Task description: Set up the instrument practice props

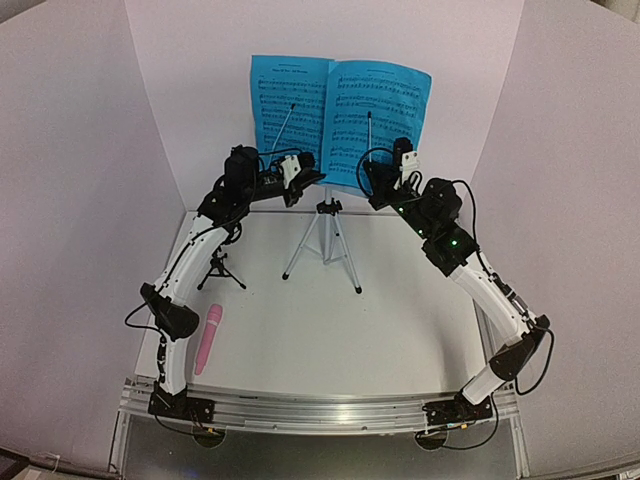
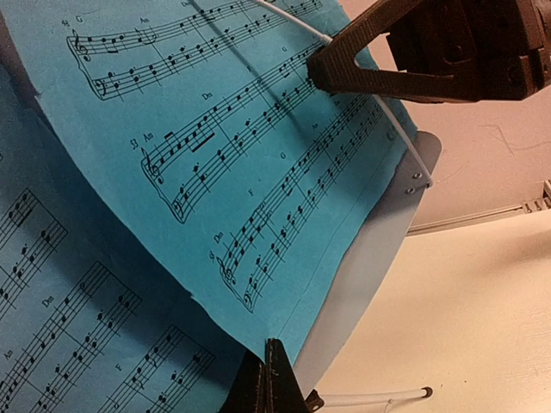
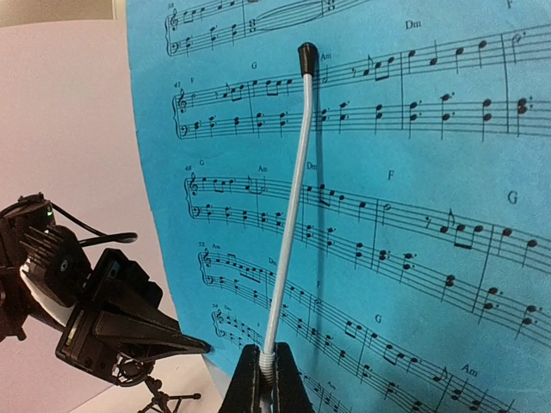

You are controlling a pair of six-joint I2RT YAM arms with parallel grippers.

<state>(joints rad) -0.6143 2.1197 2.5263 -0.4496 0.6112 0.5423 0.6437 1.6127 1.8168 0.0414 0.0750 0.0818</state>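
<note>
Right gripper (image 3: 267, 374) is pinching the retainer wire (image 3: 291, 215) at its base on the music stand (image 1: 328, 212). Left gripper (image 2: 271, 374) is pressed shut at the stand's lower edge, nothing visibly held. I'd ease the wire flat onto the blue pages (image 1: 290, 85) slowly so they don't crease. Pink microphone (image 1: 208, 340) lies front-left of the stand.

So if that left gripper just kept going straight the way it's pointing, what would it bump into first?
Most likely the blue sheet-music page: the shut left gripper points at its nearest edge, with the pale music stand just behind. Depth is unclear, so it may already be touching.
</note>
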